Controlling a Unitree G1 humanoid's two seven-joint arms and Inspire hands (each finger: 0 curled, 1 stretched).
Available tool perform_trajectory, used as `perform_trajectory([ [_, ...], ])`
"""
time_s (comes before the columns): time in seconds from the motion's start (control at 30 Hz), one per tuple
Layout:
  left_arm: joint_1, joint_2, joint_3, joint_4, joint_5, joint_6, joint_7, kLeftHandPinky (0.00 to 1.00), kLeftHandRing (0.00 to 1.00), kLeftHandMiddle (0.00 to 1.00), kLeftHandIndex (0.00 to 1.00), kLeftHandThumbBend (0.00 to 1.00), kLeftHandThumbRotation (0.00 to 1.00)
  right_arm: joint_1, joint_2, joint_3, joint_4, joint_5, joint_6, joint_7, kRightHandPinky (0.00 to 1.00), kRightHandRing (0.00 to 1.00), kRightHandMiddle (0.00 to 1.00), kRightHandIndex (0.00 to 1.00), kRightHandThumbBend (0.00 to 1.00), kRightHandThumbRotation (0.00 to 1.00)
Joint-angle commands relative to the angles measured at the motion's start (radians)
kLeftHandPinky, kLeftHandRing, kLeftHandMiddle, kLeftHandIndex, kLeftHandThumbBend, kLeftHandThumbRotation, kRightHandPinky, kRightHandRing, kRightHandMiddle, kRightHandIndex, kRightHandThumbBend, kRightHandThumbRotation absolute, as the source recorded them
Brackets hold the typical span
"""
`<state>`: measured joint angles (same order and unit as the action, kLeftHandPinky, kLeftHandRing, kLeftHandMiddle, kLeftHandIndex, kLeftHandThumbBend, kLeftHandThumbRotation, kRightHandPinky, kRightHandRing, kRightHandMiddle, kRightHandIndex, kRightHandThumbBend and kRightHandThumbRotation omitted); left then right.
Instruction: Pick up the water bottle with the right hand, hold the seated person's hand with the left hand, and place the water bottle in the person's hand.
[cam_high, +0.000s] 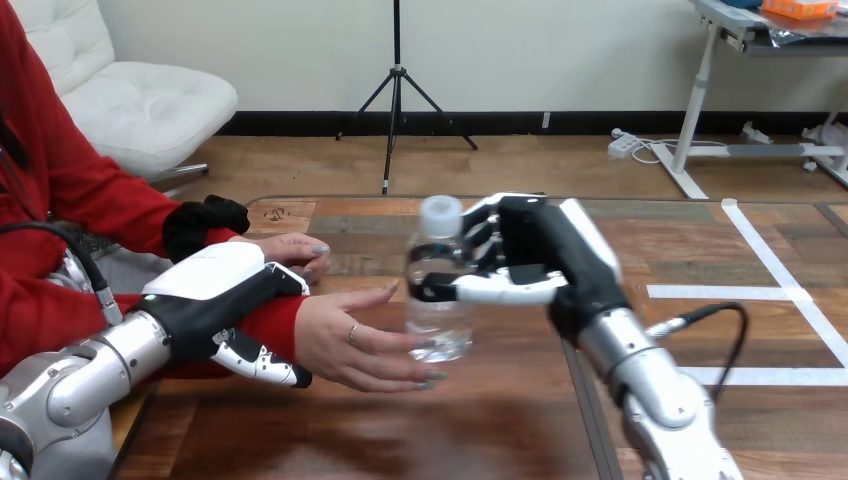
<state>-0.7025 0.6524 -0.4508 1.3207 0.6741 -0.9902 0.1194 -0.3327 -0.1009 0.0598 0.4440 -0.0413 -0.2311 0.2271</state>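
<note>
White-shelled right hand (535, 255) has its fingers wrapped round the clear plastic white-capped water bottle (440, 328), just over the person's open hand (345, 345) below them. Left hand (215, 290) fingers curl round that wrist. Pickup and hold look done; only the release seems left

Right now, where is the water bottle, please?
Head view centre: the water bottle is upright in the right hand, its base by the person's nearer hand.

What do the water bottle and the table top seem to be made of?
The water bottle is probably clear, glossy plastic: its body is see-through, and its cap looks pale and matte. The table seems to be wood, or a wood-look surface: brown, with visible grain and a slight sheen.
</note>
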Motion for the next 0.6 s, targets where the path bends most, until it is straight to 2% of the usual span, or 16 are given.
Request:
perform_trajectory([
  [0.0,-0.044,-0.040,0.034,-0.082,-0.044,-0.050,0.024,0.31,0.38,0.48,0.50,0.68,0.23,-0.103,0.034,0.014,-0.040,0.009,-0.032,-0.001,0.22,0.28,0.39,0.43,0.90,0.00],
  [0.1,-0.044,-0.045,0.038,-0.082,-0.053,-0.053,0.017,0.31,0.38,0.48,0.50,0.68,0.22,-0.104,0.043,0.018,-0.039,0.019,-0.038,0.008,0.22,0.28,0.40,0.43,0.90,0.00],
  [0.3,-0.045,-0.055,0.039,-0.095,-0.050,-0.053,0.038,0.33,0.40,0.49,0.51,0.68,0.19,-0.100,0.068,0.029,-0.052,0.025,-0.031,0.012,0.23,0.29,0.40,0.43,0.91,0.00],
  [0.4,-0.047,-0.061,0.040,-0.103,-0.050,-0.049,0.041,0.34,0.40,0.49,0.51,0.68,0.18,-0.097,0.082,0.034,-0.046,0.035,-0.054,0.023,0.23,0.29,0.40,0.43,0.90,0.00],
  [0.57,-0.050,-0.070,0.040,-0.118,-0.050,-0.049,0.043,0.34,0.41,0.50,0.52,0.67,0.17,-0.089,0.104,0.044,-0.055,0.044,-0.060,0.030,0.23,0.29,0.40,0.43,0.90,0.00],
])
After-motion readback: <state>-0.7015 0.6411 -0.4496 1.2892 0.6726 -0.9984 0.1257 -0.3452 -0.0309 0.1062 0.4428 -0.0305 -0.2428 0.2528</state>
